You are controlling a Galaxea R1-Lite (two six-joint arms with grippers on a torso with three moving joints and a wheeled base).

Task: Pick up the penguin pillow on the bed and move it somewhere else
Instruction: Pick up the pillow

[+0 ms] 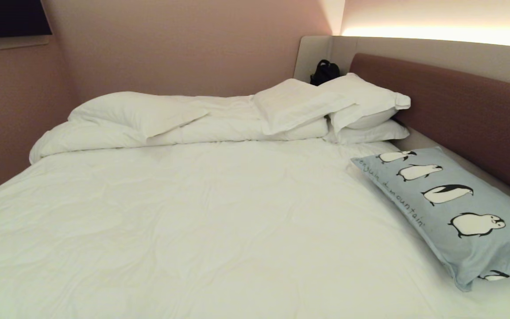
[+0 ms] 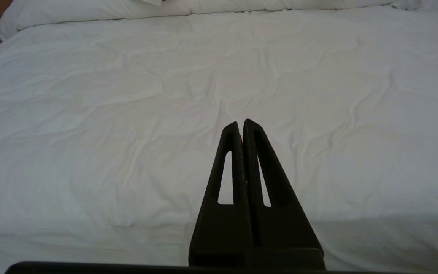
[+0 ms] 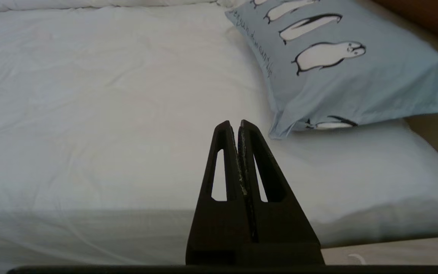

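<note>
From the head camera I see the bed filling most of the view, its white duvet bunched in a roll along the far side. The penguin pillow lies flat on the right side of the bed, just beside the brown headboard, with its row of penguins facing up and the dark lettering along the edge that faces the middle of the bed. Beyond it, white pillows are stacked in the far right corner, and a black bag sits behind them against the wall. Neither arm shows in this view.

Through the left wrist camera I see the left gripper hanging over the near edge of the bed, jaws pressed together with nothing between them. Ahead of it there is only wrinkled white sheet, and the rolled duvet runs across the far end.

Through the right wrist camera I see the right gripper likewise poised at the near edge of the bed, jaws closed tight and holding nothing. The penguin pillow lies ahead and off to one side of the tips, near but apart from them, its closest corner slightly overhanging the white bedding below it.
</note>
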